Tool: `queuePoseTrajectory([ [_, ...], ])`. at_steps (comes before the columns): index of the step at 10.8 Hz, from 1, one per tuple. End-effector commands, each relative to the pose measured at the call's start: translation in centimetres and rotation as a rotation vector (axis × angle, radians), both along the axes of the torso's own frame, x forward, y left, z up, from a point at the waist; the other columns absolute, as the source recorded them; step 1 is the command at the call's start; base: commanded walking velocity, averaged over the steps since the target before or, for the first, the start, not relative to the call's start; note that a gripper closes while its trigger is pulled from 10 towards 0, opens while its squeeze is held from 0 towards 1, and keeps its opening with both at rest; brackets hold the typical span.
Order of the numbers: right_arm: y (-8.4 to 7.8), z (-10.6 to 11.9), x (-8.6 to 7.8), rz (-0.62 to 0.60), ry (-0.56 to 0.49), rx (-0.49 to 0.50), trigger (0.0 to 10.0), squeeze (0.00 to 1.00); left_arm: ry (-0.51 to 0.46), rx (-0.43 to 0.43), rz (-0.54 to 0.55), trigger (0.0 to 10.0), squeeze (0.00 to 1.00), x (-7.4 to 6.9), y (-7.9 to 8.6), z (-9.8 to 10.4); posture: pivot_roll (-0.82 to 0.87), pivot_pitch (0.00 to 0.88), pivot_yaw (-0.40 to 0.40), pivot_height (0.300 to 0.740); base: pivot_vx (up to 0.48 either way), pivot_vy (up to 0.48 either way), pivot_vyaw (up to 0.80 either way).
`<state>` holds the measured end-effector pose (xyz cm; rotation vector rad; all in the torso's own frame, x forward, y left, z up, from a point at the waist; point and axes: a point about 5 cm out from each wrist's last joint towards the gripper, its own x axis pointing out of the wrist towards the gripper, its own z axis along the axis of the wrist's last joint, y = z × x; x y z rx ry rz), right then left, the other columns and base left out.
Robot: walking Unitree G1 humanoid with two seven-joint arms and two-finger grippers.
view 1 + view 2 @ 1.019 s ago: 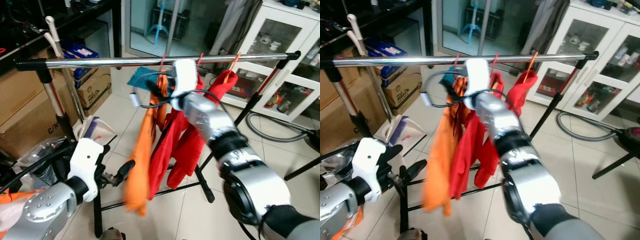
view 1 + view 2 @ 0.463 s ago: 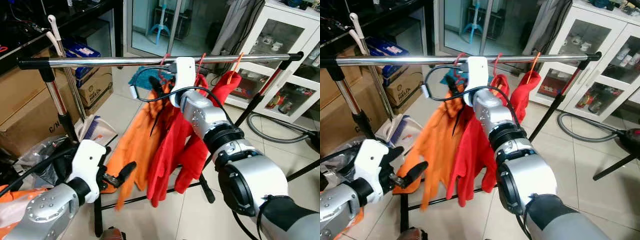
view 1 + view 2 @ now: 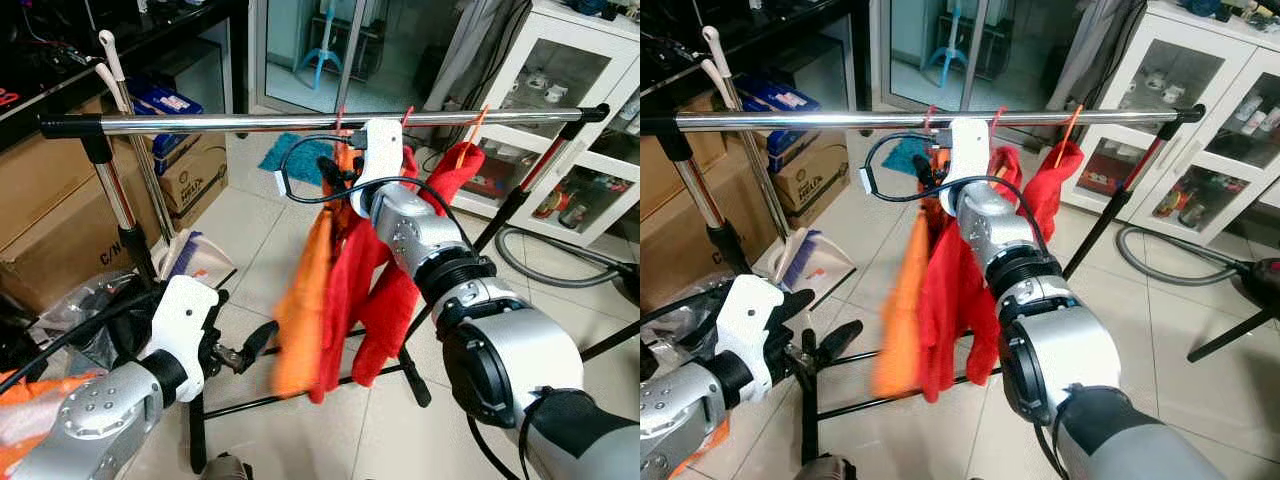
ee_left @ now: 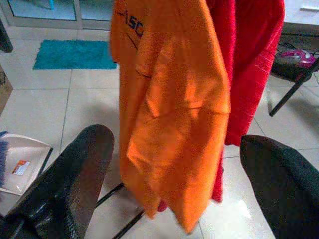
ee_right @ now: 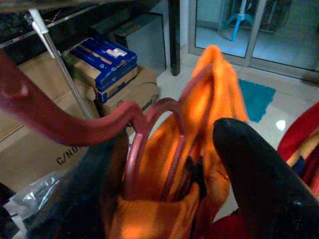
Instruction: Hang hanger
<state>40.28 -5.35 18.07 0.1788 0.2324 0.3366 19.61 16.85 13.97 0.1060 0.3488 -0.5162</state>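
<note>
Our right gripper (image 5: 174,174) is open around the hanger (image 5: 149,144) of the orange shirt (image 3: 305,310) near the rail (image 3: 250,123) — its hook is on it — while our left gripper (image 4: 174,199) waits spread below.

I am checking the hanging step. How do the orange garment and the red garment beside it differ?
The orange garment is blurred, its hanger between the right tool's open fingers; the red garment looks sharp. The orange garment hangs nearer the left tool; the red garment lies further right. Both hang below the rail.
</note>
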Motion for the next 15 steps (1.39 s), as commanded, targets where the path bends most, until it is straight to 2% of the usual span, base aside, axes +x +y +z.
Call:
queuePoseTrajectory([
  [1,-0.8,0.7,0.4,-0.015,-0.022,-0.001,0.0,0.0,-0.003,0.0,-0.016,10.0,0.0,-0.1,-0.4,0.2,0.17,0.058,-0.127,0.74,0.0,0.0,0.0],
  [2,-0.7,1.1,0.5,0.013,-0.033,-0.003,0.0,0.0,-0.008,-0.001,-0.011,10.0,0.0,0.0,-0.4,0.3,0.17,0.058,-0.132,0.74,0.0,0.0,0.0],
  [4,-0.1,1.8,0.5,0.07,-0.056,-0.016,4.2,0.0,-0.011,0.001,-0.006,10.0,0.0,0.1,-0.4,0.4,0.18,0.056,-0.134,0.74,0.0,0.0,0.0],
  [5,0.1,1.7,0.5,0.084,-0.048,-0.04,9.4,0.0,-0.011,0.002,-0.004,10.0,0.0,0.1,-0.4,0.3,0.18,0.053,-0.137,0.74,0.0,0.0,0.0],
  [6,0.3,1.5,0.4,0.094,-0.038,-0.049,10.0,0.0,-0.012,-0.003,-0.001,10.0,0.0,0.1,-0.5,0.3,0.18,0.053,-0.14,0.74,0.0,0.0,0.0],
  [9,0.5,1.0,0.2,0.116,-0.011,-0.075,10.0,0.0,-0.009,0.0,0.001,10.0,0.0,-0.1,-0.4,0.3,0.18,0.052,-0.148,0.74,0.0,0.0,0.0],
  [10,0.5,0.8,0.2,0.122,0.0,-0.081,8.5,0.0,-0.01,-0.001,0.002,10.0,0.0,-0.1,-0.5,0.3,0.18,0.053,-0.149,0.74,0.0,0.0,0.0],
  [11,0.5,0.8,0.2,0.125,0.0,-0.073,4.2,0.0,-0.011,-0.002,0.002,10.0,0.0,-0.1,-0.5,0.4,0.18,0.053,-0.149,0.74,0.0,0.0,0.0],
  [12,0.6,0.8,0.1,0.14,0.001,-0.071,2.5,0.0,-0.012,-0.002,0.001,10.0,0.0,-0.1,-0.5,0.4,0.18,0.051,-0.149,0.74,0.0,0.0,0.0],
  [14,0.6,0.8,0.1,0.161,0.002,-0.064,0.0,0.0,-0.016,-0.004,0.0,10.0,0.0,0.0,-0.6,0.4,0.18,0.05,-0.156,0.74,0.0,0.0,0.0],
  [15,0.8,0.8,0.0,0.177,-0.002,-0.059,0.0,0.0,-0.019,-0.009,-0.002,10.0,0.0,0.0,-0.7,0.4,0.18,0.051,-0.159,0.74,0.0,0.0,0.0],
])
